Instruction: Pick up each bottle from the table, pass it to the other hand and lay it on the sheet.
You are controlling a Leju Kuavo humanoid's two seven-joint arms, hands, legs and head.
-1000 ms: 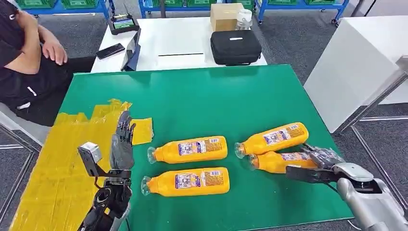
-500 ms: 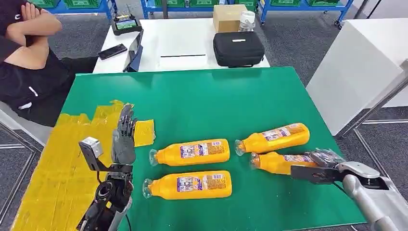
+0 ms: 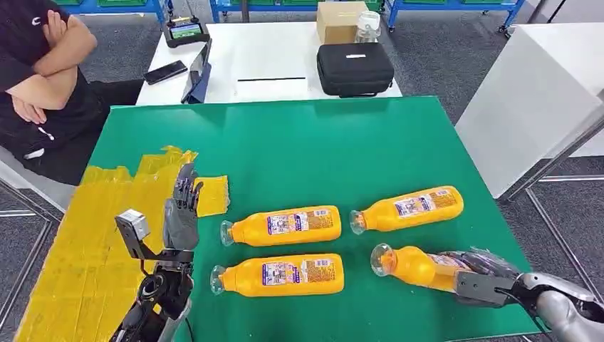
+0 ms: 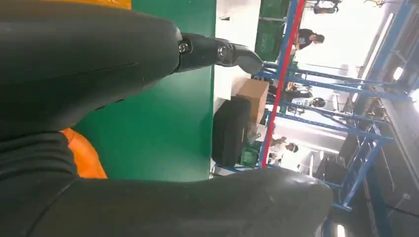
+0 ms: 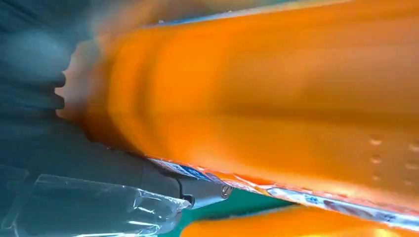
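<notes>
Several orange bottles lie on the green table [image 3: 320, 142]. My right hand [image 3: 478, 278] grips one bottle [image 3: 413, 266] by its base near the table's front right; up close this bottle [image 5: 267, 98] is an orange blur against my dark fingers [image 5: 163, 185]. Another bottle [image 3: 407, 209] lies just behind it, with two more bottles [image 3: 281, 225] [image 3: 279, 274] in the middle. The yellow sheet [image 3: 85, 242] covers the table's left part. My left hand [image 3: 181, 210] stands upright with straight fingers beside the sheet's edge, holding nothing; the left wrist view has its dark fingers [image 4: 217, 52] over green table.
A person in black sits with folded arms at the far left [image 3: 43, 78]. Behind the green table a white table [image 3: 271, 64] carries a black case [image 3: 354, 69], a cardboard box [image 3: 340, 21], a phone and a tablet. A white cabinet [image 3: 534, 92] stands to the right.
My right hand has drawn its bottle toward me, away from the neighbouring bottle it lay against. The left hand has barely moved. The person has folded their arms.
</notes>
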